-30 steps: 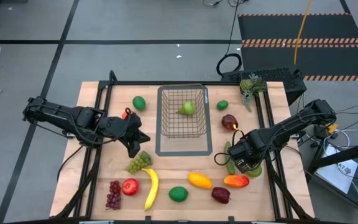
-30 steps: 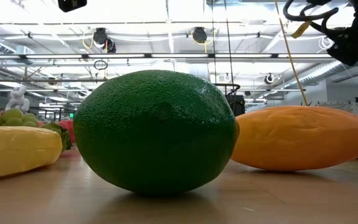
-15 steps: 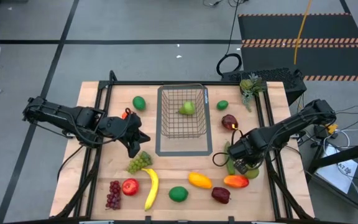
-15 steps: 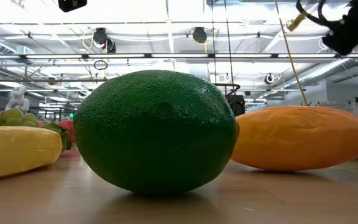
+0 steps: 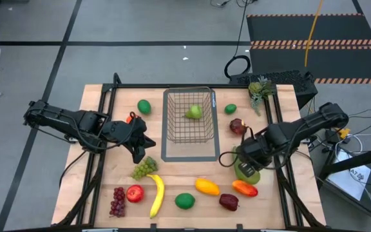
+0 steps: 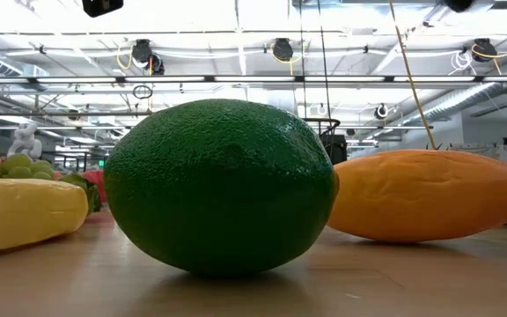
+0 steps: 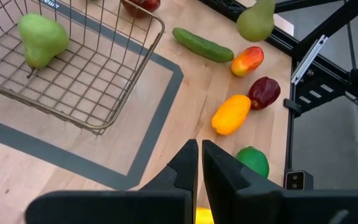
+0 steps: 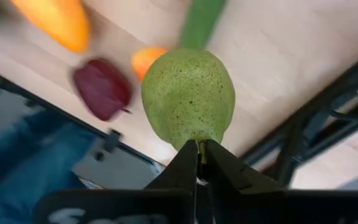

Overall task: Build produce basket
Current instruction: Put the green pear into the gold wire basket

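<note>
- Two arms sit over the table (image 5: 95, 183); the wire basket (image 5: 189, 116) stands at its far middle on a flat grey outline (image 5: 161, 154), with one green pear (image 5: 194, 112) lying inside it.
- We find open board between the basket's near rim and the front row of fruit: banana (image 5: 156, 195), lime (image 5: 185, 201), yellow mango (image 5: 207, 187), dark red apple (image 5: 228, 202) and red-orange mango (image 5: 245, 188).
- Right of the basket, room is tight: a cucumber (image 7: 202, 45) and a dark apple (image 5: 238, 125) lie near the right arm.
- From table height the lime (image 6: 221, 185) fills the frame and hides most of what lies behind it.
- We see the right gripper (image 8: 199, 163) clenched on the stem of a second pear (image 8: 189, 96), lifted clear of the board.
- Left gripper (image 7: 199, 163) is clamped shut on nothing, hovering left of the basket's near corner, just beside the green grapes (image 5: 144, 168).
</note>
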You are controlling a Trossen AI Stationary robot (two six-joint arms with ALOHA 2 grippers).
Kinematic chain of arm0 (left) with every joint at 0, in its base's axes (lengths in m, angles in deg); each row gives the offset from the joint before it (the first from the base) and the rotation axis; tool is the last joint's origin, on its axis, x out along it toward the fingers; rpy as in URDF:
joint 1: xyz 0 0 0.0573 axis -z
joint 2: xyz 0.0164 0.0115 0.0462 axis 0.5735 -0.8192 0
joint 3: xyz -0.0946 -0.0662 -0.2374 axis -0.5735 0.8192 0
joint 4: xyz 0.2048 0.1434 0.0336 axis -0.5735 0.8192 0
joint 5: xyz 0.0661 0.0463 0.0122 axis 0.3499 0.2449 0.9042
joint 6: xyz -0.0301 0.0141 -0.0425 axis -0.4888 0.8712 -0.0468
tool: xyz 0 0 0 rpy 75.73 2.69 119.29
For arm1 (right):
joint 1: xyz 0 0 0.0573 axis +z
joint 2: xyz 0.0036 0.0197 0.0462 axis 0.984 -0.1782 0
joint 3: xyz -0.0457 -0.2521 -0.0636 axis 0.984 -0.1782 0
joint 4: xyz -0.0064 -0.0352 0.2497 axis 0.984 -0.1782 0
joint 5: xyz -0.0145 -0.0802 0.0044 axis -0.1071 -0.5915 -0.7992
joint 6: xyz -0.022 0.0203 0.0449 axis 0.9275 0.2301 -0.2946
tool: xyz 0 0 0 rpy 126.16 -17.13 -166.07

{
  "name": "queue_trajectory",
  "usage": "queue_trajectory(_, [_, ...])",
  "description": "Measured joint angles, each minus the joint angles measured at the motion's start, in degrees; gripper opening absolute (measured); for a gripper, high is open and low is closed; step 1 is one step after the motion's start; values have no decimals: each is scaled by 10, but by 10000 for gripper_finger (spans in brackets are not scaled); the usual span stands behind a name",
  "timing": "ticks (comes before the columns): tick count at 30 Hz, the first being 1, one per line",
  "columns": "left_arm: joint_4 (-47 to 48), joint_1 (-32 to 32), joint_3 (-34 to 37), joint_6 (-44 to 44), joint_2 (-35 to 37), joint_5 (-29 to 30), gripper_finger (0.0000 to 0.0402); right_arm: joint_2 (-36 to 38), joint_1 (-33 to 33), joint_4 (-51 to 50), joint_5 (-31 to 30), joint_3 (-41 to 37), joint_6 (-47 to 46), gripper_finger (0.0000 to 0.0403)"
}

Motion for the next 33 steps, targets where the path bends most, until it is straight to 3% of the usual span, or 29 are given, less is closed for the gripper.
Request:
queue_trajectory(6, [0,0,0,1,0,0,24,0,0,33,-56,58,-41,9])
queue_trajectory(11, [0,0,0,-3,0,0,24,0,0,130,-123,74,-48,9])
queue_trajectory(19, [0,0,0,-4,0,1,24,0,-4,353,-307,74,-43,9])
queue_trajectory(25, [0,-2,0,-3,0,18,24,0,-24,478,-393,74,46,9])
queue_trajectory(33, [-15,-15,0,-3,0,24,24,0,-88,637,-395,73,238,9])
